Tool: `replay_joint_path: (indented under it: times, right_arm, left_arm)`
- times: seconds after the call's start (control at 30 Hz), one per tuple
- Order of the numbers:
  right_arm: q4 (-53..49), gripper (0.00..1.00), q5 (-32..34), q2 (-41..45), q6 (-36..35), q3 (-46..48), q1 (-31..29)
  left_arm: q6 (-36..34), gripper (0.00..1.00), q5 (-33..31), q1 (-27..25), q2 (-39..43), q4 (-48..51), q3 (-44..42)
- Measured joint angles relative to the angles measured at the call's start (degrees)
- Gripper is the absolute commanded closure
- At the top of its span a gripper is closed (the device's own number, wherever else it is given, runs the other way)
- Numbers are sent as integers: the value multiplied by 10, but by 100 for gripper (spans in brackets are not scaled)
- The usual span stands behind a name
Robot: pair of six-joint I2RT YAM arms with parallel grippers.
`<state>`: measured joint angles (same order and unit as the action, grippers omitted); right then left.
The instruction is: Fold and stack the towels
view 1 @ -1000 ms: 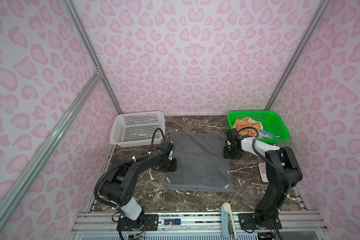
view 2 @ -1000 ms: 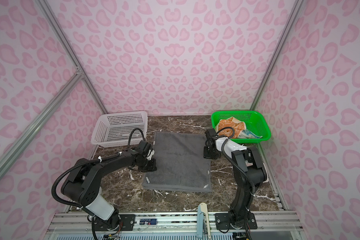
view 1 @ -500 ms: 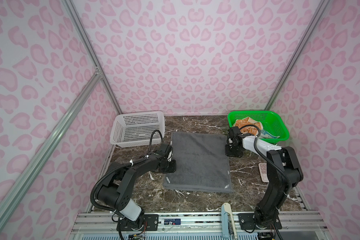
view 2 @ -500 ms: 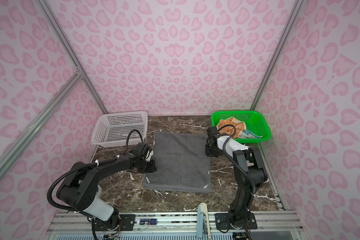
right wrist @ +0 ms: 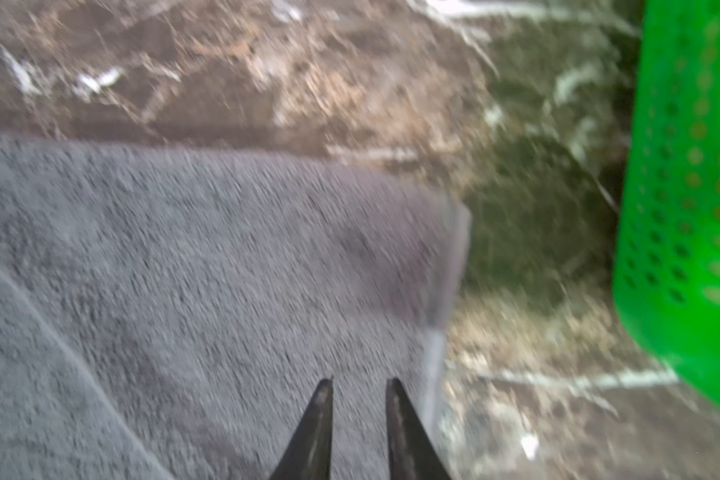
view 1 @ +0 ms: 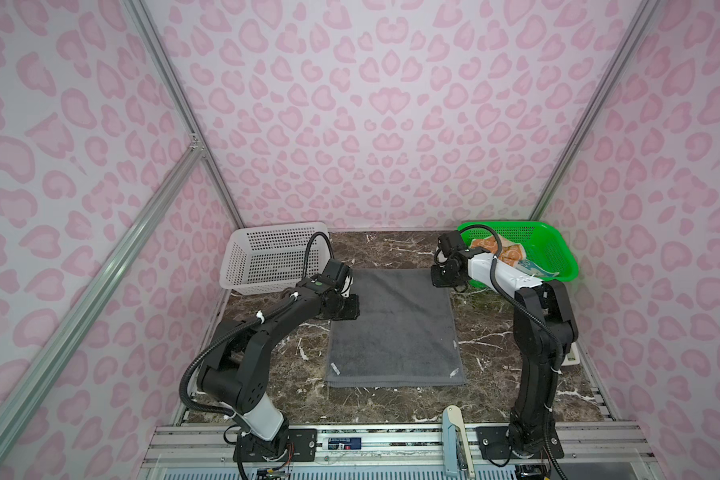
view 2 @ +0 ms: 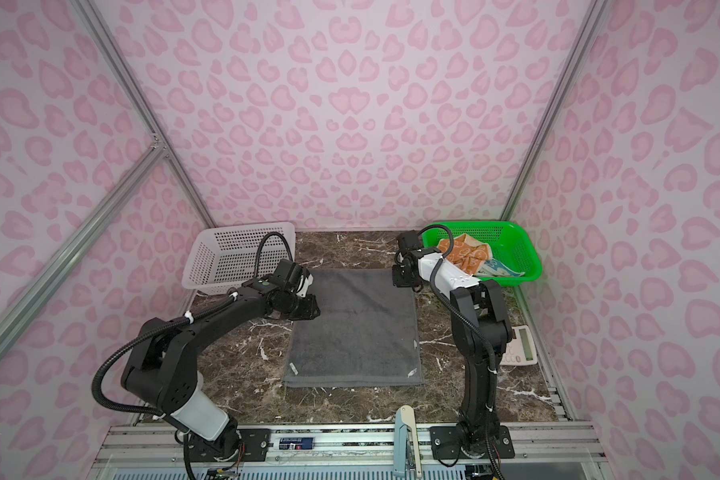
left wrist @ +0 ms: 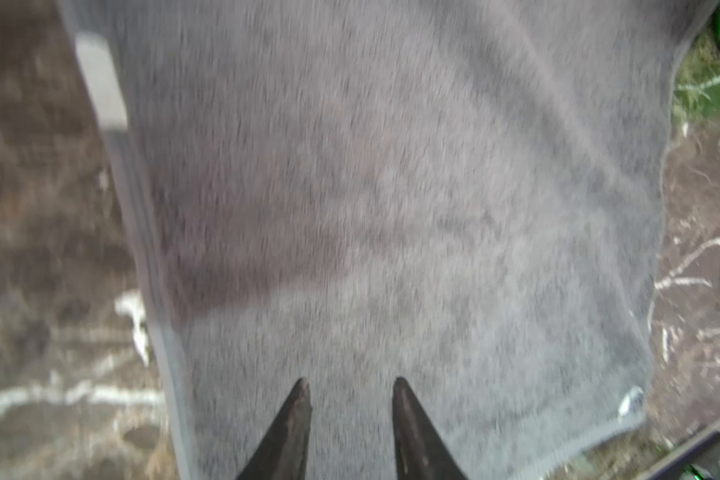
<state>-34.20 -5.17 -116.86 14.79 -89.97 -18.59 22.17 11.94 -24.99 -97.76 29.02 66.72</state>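
The dark grey towel (view 1: 393, 328) (view 2: 354, 328) lies flat on the marble table, shown in both top views. My left gripper (view 1: 348, 308) (view 2: 310, 309) hovers at its left edge, toward the far end. In the left wrist view the gripper (left wrist: 350, 382) stands open over the grey towel (left wrist: 391, 187), nothing between the fingers. My right gripper (view 1: 441, 280) (view 2: 402, 280) is at the towel's far right corner. In the right wrist view that gripper (right wrist: 360, 380) is narrowly open over the grey towel (right wrist: 184, 270), close to its side edge. An orange towel (view 1: 491, 245) (view 2: 462, 249) and a blue towel (view 1: 535, 268) (view 2: 499, 268) lie crumpled together.
The orange and blue towels lie in a green basket (view 1: 516, 226) (view 2: 528, 257) (right wrist: 682, 187) at the back right, close beside my right gripper. A white basket (view 1: 267, 257) (view 2: 225, 257) stands at the back left. A calculator (view 2: 520, 347) lies near the right arm.
The right gripper went from shut to narrowly open and shifted toward the towel's far right corner. The left gripper opened wider and edged a little farther back along the left edge.
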Motion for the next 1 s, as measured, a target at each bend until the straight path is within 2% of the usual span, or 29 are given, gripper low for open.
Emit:
replay_joint_path:
  times: [0.17,0.27,0.67,0.83,0.87,1.0]
  right_arm:
    - [-3,80,-1,-67,-2,-54,-13]
    - [-17,82,19,-96,4,-68,-9]
    - [-15,80,45,-120,10,-95,7]
    - [-19,68,19,-108,-10,-96,9]
    - [-21,66,15,-102,-12,-96,9]
    - [-21,57,2,-76,-19,-100,10]
  left_arm:
    - [-13,70,-5,8,-94,-19,53]
    - [-13,71,-12,16,-123,-18,57]
    - [-28,71,10,42,-107,-84,-13]
    - [-34,62,3,45,-106,-48,18]
    - [-34,56,-5,46,-106,-34,31]
    - [-37,43,-27,48,-108,-4,108]
